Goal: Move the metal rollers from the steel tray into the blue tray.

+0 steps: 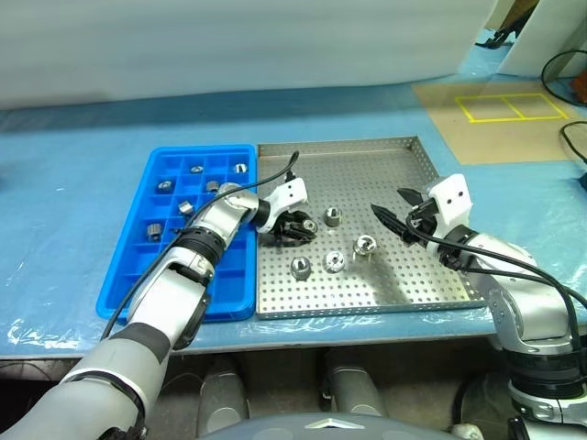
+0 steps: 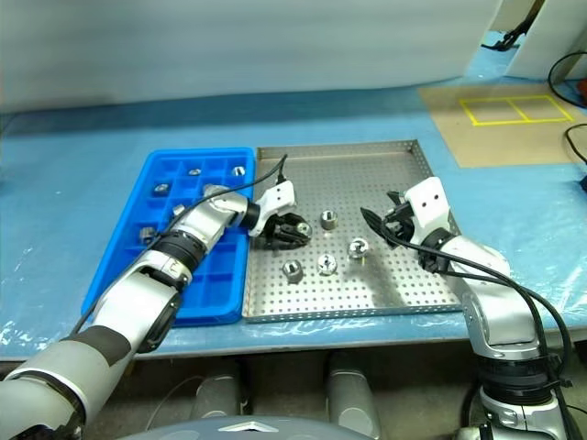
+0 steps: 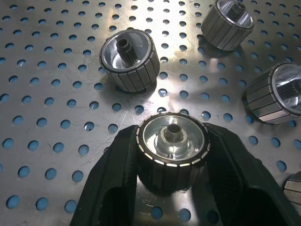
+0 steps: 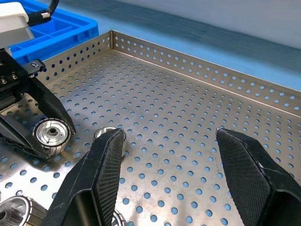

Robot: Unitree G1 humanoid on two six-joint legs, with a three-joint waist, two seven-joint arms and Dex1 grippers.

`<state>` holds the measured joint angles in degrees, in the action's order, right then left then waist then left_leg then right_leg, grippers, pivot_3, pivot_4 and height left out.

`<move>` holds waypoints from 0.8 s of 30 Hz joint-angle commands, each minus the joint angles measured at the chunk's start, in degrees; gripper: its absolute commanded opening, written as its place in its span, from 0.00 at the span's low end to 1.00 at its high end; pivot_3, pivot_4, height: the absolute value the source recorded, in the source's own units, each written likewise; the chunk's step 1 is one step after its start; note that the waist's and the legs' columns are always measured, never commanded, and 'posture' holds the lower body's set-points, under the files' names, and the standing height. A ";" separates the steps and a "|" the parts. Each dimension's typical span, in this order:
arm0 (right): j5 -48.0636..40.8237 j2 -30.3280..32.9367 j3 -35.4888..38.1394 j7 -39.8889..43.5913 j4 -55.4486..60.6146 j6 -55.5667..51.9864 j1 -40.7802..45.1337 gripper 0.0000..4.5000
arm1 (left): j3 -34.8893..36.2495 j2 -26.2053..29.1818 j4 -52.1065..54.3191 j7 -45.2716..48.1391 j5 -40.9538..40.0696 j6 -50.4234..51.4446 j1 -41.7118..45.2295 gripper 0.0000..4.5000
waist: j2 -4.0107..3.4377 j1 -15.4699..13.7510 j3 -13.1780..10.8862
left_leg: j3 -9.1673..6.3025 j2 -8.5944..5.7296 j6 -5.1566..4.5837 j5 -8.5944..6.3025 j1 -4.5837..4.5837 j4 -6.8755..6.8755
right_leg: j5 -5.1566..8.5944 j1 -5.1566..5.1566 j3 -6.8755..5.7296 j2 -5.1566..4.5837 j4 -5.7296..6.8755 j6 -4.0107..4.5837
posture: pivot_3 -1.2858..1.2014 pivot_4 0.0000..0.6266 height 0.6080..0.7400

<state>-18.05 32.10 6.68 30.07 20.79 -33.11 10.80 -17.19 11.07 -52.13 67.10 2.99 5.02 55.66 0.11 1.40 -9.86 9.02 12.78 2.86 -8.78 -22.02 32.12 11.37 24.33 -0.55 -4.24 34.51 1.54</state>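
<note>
The steel tray point(image 1: 415, 266) fills the frame's centre with the blue tray point(image 1: 138, 275) touching its left edge, several rollers point(image 1: 195, 169) already in its cells. My left tool point(image 1: 298, 228) is clamped on a roller point(image 3: 172, 149) still on the floor; my right tool point(image 4: 171, 165) hangs open. Lifting crooked could let it slip and scatter its neighbours point(image 1: 333, 262).

A: The light is bright and even from overhead; the steel tray point(image 1: 404, 275) shows a soft sheen, with short, faint shadows under the metal rollers point(image 1: 334, 261).

B: Up close, glare blooms on the perforated floor beside the held roller point(image 3: 172, 146); the black fingers point(image 4: 109, 165) look slightly soft.
</note>
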 commanded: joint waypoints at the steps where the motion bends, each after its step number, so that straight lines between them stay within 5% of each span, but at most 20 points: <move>1: 0.27 0.41 -0.06 0.82 -0.08 2.00 1.63 0.72 | 3.48 2.96 6.56 2.47 -3.41 2.02 -0.44 0.38 | 0.02 0.46 -0.02 | 0.01 0.00 0.00 0.00 -0.05 -0.01 | 0.00 0.06 0.00 0.00 0.00 0.01 | 0.35 0.24 1.00; 9: -0.92 -0.79 -4.74 6.77 -4.42 3.76 8.15 0.72 | 12.41 14.29 35.40 6.52 -16.44 18.73 -6.74 0.38 | -0.02 0.87 -0.06 | 0.20 0.03 0.02 0.01 -0.17 -0.19 | -0.03 0.39 0.10 0.02 0.09 0.09 | 0.40 0.24 1.00; 15: -0.27 -4.72 -12.29 14.62 -13.52 7.78 19.83 0.72 | 18.04 23.79 47.00 3.52 -20.89 26.34 -13.46 0.38 | -0.14 0.04 -0.13 | 0.35 0.05 0.07 0.04 -0.07 -0.24 | -0.02 0.44 0.16 -0.01 0.19 0.09 | 0.47 0.24 1.00; 24: 2.50 -14.60 -22.64 28.05 -31.39 16.70 33.22 0.72 | 32.62 32.77 72.42 -6.58 -26.20 34.69 -39.65 0.38 | -0.12 -4.00 -0.16 | 0.34 0.14 0.27 0.16 -0.20 -0.79 | 0.12 0.74 -0.08 -0.01 0.19 0.41 | 0.59 0.24 1.00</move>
<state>-15.57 18.34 -14.95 55.49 -10.26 -18.68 41.91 11.59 42.50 14.40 61.99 -21.90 39.32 18.58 -0.01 -2.60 -10.02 9.35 12.92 3.13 -8.63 -22.23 31.27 11.53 25.09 -0.67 -4.24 34.70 1.97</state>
